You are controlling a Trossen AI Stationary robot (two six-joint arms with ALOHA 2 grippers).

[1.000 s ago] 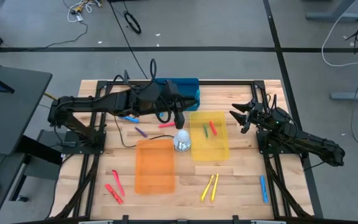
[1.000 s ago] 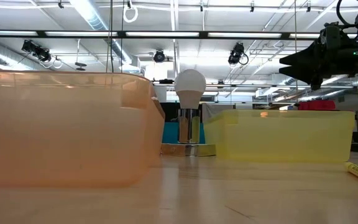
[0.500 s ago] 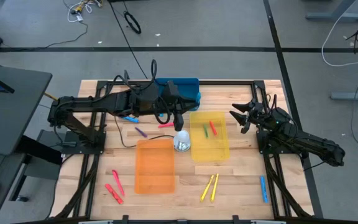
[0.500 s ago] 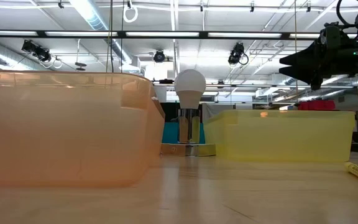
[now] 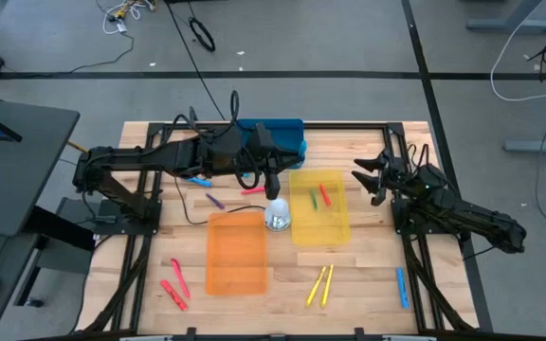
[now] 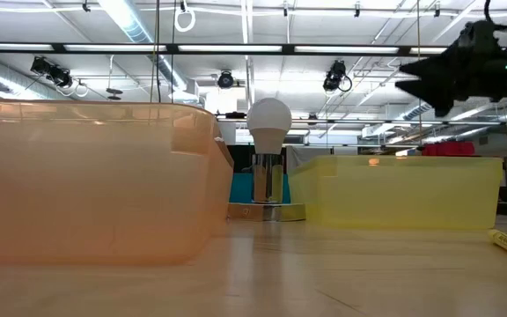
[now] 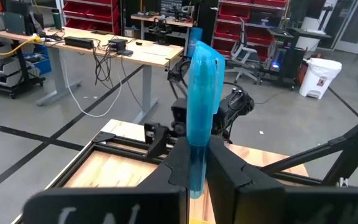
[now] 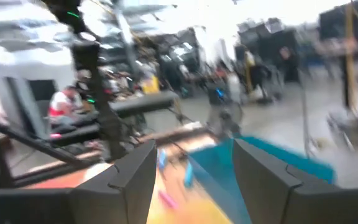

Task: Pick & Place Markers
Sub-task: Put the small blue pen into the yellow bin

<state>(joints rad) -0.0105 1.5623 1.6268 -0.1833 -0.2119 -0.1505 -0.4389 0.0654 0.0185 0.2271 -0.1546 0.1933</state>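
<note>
My left gripper hovers between the blue tray and the yellow tray, shut on a light blue marker. My right gripper moves open at the table's right side, high up, also seen in the low view and its own wrist view. A green marker and a red one lie in the yellow tray. On the table lie purple, red, yellow and blue markers. The orange tray holds none. My left gripper pinches the light blue marker near its lower end between its two fingers. The fingers reach out about level toward the table's right side and lie across the marker. The marker stands up above the fingers, lifted clear of table and trays.
A white bulb on a metal base stands between the orange and yellow trays, just below my left gripper. Black cables run across the table's left half. Bare wood lies along the near edge between the markers.
My right gripper has tipped its fingers a little upward while rising slightly. My left gripper has kept still with the blue marker.
</note>
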